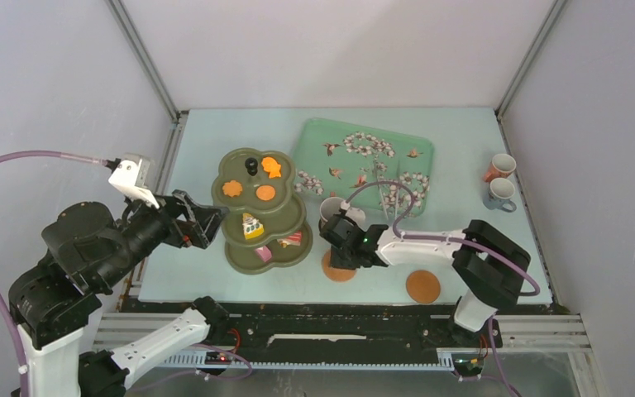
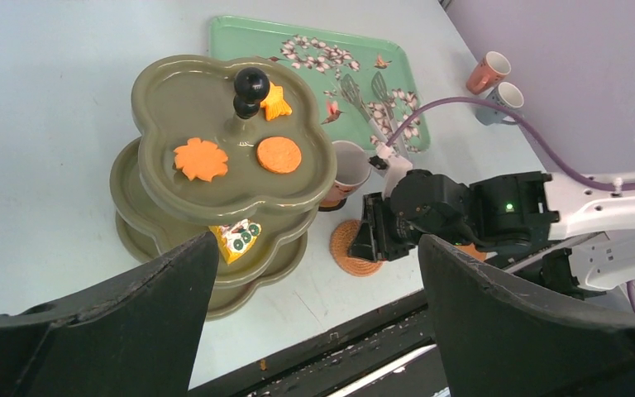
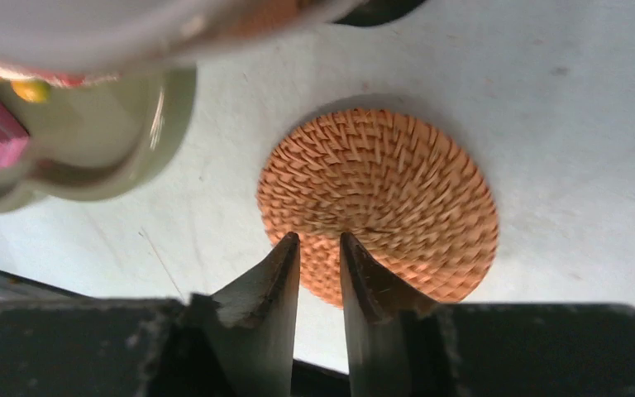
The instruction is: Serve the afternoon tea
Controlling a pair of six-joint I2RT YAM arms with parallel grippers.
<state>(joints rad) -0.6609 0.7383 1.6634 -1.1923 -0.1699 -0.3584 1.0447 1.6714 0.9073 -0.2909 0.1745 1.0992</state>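
The olive-green three-tier stand [image 1: 285,217] [image 2: 215,99] carries orange pastries [image 1: 265,193] on top, with a yellow slice [image 1: 252,225] and pink [image 1: 264,253] and red [image 1: 292,240] pieces on the tiers below. One cup [image 1: 331,208] stands just right of the stand. A woven orange coaster [image 3: 380,198] [image 1: 339,271] lies flat in front of that cup. My right gripper [image 3: 320,240] [image 1: 333,248] hovers over the coaster's near edge, its jaws a narrow gap apart with nothing between them. My left gripper [image 2: 318,248] [image 1: 207,225] is wide open and empty, at the stand's left side.
A mint-green floral tray [image 1: 314,141] lies behind the stand, with metal tongs [image 1: 389,194] on it. Two more cups [image 1: 501,167] [image 1: 500,194] stand at the far right. A second coaster [image 1: 422,286] lies near the front edge, by the right arm.
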